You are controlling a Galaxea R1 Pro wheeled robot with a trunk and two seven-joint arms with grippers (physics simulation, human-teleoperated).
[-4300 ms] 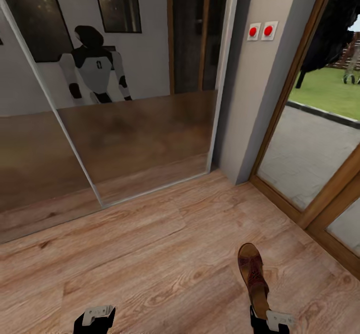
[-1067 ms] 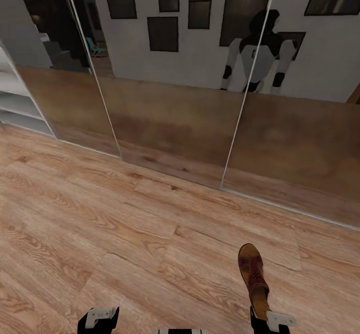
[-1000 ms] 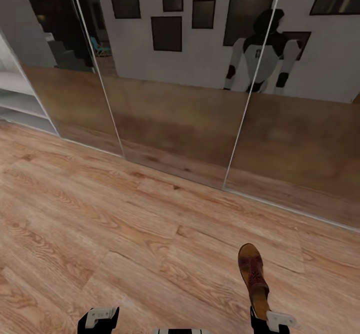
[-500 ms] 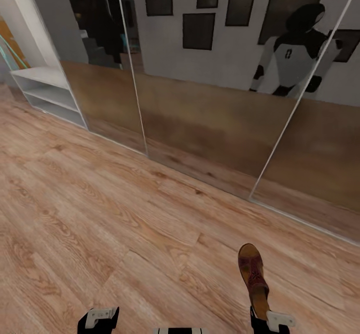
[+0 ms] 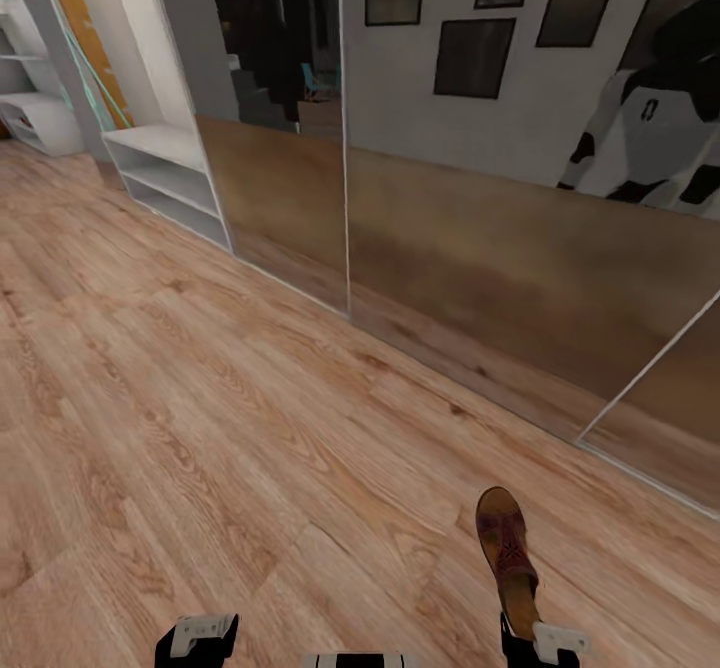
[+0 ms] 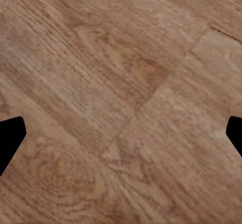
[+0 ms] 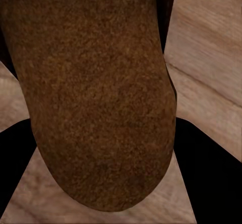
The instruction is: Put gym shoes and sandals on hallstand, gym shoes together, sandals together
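Matt grainy wood-plank floor (image 5: 250, 428), glossy mirror panels (image 5: 480, 238), sandal (image 5: 505, 548) of brown leather with suede-like insole

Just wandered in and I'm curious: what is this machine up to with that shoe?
The robot's right pincer holds a brown sandal by its heel, above the wooden corridor floor. Its left pincer is open and empty. A pale grey shoe rack stands far off at the left, beside the mirrored wall.

Wood-plank floor (image 5: 250, 428), pale shelf unit (image 5: 170, 183) standing on it
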